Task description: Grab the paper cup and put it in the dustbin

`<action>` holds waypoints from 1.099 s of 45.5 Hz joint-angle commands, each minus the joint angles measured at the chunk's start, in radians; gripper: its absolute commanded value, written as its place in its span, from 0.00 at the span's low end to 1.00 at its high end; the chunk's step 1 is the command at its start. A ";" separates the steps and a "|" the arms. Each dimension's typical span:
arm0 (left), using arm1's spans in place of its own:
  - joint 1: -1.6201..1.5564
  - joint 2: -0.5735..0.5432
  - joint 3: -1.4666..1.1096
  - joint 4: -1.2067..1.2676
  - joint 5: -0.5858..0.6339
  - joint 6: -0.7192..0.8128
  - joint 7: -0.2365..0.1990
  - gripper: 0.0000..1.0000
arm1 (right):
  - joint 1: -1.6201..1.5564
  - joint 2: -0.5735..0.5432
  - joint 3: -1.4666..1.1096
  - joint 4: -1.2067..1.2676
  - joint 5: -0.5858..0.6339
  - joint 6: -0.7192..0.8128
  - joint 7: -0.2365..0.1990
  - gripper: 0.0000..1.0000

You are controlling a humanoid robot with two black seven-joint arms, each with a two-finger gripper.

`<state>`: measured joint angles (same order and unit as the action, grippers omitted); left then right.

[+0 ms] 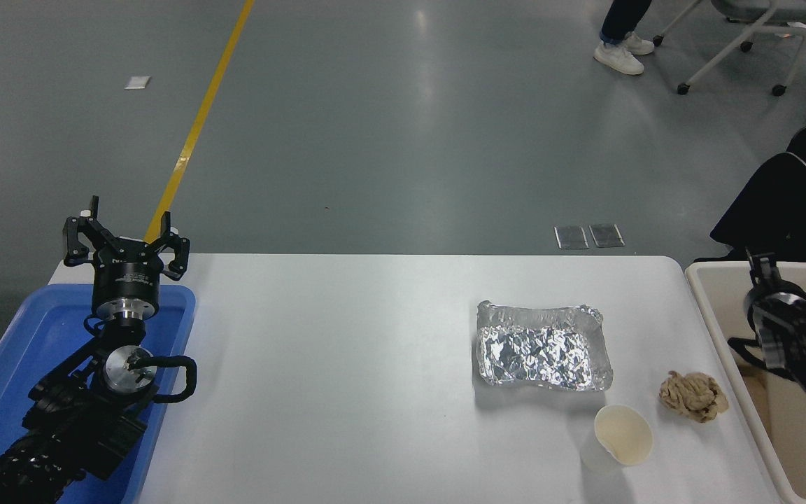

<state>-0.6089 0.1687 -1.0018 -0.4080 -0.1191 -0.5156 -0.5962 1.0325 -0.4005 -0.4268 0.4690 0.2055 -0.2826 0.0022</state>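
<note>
The white paper cup (621, 437) stands upright on the table near the front right, its cream inside facing up toward me. The cream-beige dustbin (709, 301) stands at the table's right edge, partly cut off by the picture. My right gripper (761, 274) hangs over the dustbin's far part, well right of and beyond the cup, and nothing shows in it. My left gripper (125, 236) is parked at the left, open and empty, above the far end of the blue tray.
A crinkled silver foil tray (541, 346) sits just beyond the cup. A crumpled brown paper wad (694, 396) lies between the cup and the dustbin. A shallow blue tray (39, 334) is under the left arm. A person's legs and a wheeled chair are far back.
</note>
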 commanded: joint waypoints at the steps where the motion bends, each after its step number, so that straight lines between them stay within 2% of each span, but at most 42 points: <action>1: 0.000 0.000 0.000 0.000 0.001 -0.003 0.001 0.99 | 0.230 0.023 -0.280 0.152 0.008 0.003 -0.001 1.00; 10: 0.000 0.000 0.000 -0.002 0.003 -0.003 0.001 0.99 | 0.418 0.060 -0.536 0.269 -0.005 0.028 0.010 1.00; 20: 0.001 0.000 0.000 -0.002 0.003 -0.003 0.001 0.99 | 0.555 0.055 -0.560 0.324 -0.024 0.327 0.015 1.00; 29: 0.001 0.002 0.000 -0.002 0.003 -0.003 0.001 0.99 | 0.736 0.058 -0.601 0.595 -0.287 0.447 0.016 1.00; 34: 0.001 0.002 0.000 -0.002 0.003 -0.003 0.001 0.99 | 0.837 0.068 -0.622 0.730 -0.371 0.517 0.016 1.00; 41: 0.001 0.002 0.000 -0.002 0.003 -0.003 0.001 0.99 | 1.001 0.055 -0.638 0.862 -0.377 0.687 0.016 1.00; 50: 0.001 0.002 0.000 0.000 0.001 -0.003 0.001 0.99 | 1.235 -0.026 -0.636 0.999 -0.371 0.957 0.015 1.00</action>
<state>-0.6076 0.1703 -1.0016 -0.4095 -0.1167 -0.5186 -0.5952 2.0009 -0.3666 -1.0496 1.2819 -0.1336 0.3926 0.0178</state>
